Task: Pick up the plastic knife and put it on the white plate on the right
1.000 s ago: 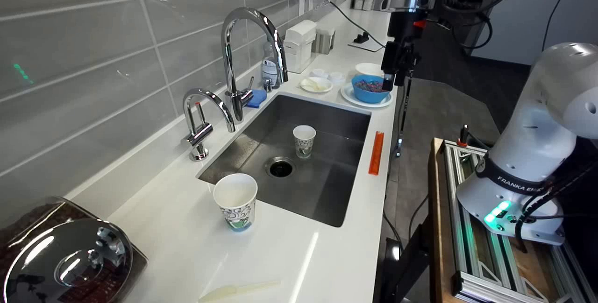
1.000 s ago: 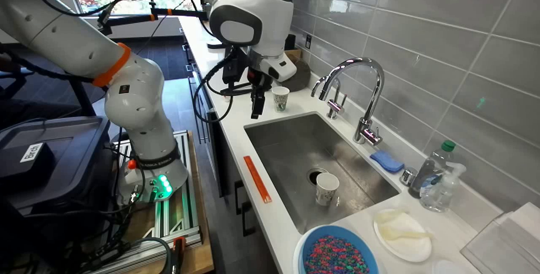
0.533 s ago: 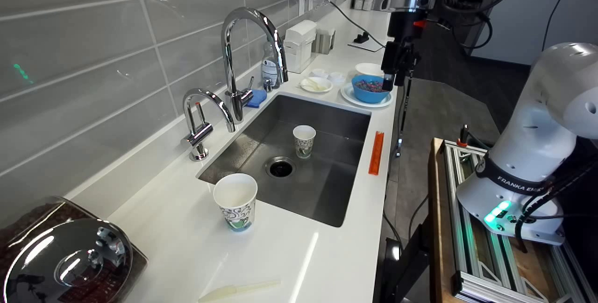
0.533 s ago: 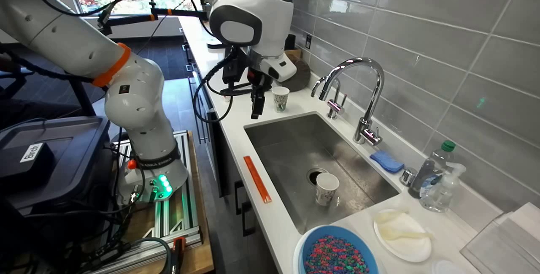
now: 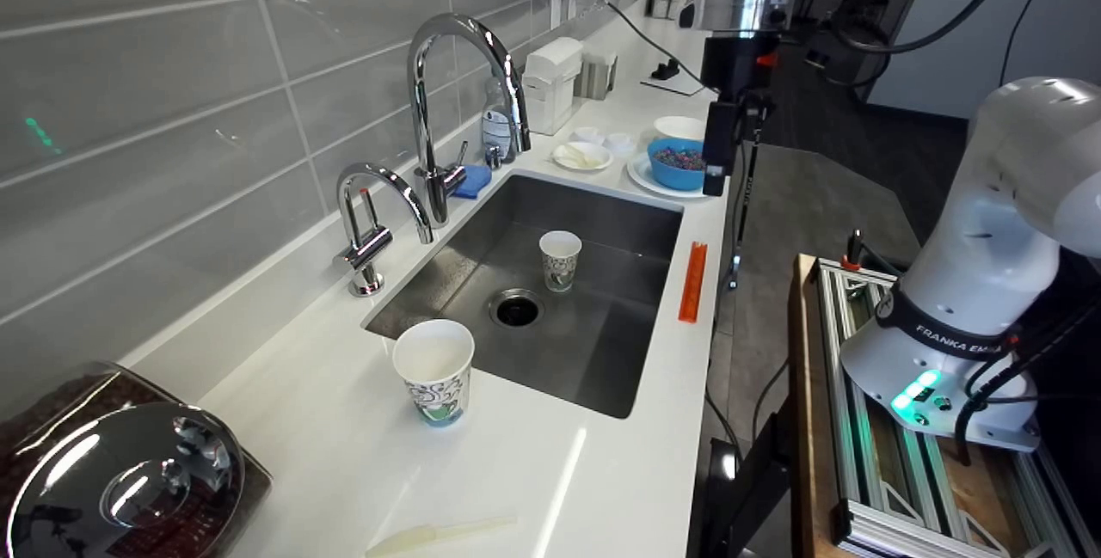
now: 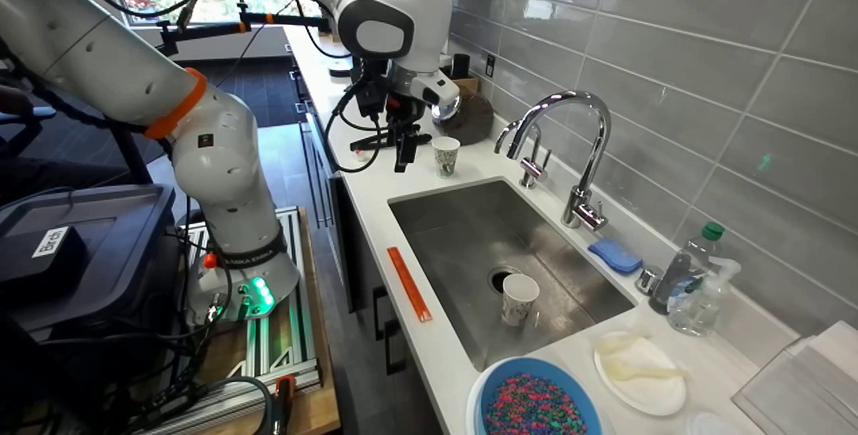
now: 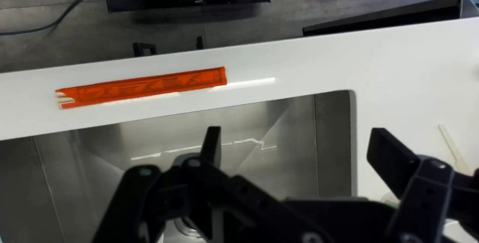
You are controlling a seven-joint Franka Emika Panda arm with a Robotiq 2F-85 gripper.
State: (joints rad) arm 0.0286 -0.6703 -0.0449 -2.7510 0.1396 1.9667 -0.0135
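Gripper (image 7: 295,136) in wrist view: fingers (image 7: 391,157) spread, nothing held; plastic knife (image 7: 451,145) outside gap, past finger at view's right, long axis slanting steeply across closing line, so sideways shift likely matters more than wrist turn. In exterior view: knife on counter (image 5: 516,463), in front of upright paper cup (image 5: 434,377), well apart from gripper. In exterior view: white plate (image 6: 650,398) beside sink (image 6: 462,247); knife not made out.

On the counter (image 5: 507,463), a cup (image 5: 437,379) stands between knife (image 5: 434,534) and sink (image 5: 602,339).
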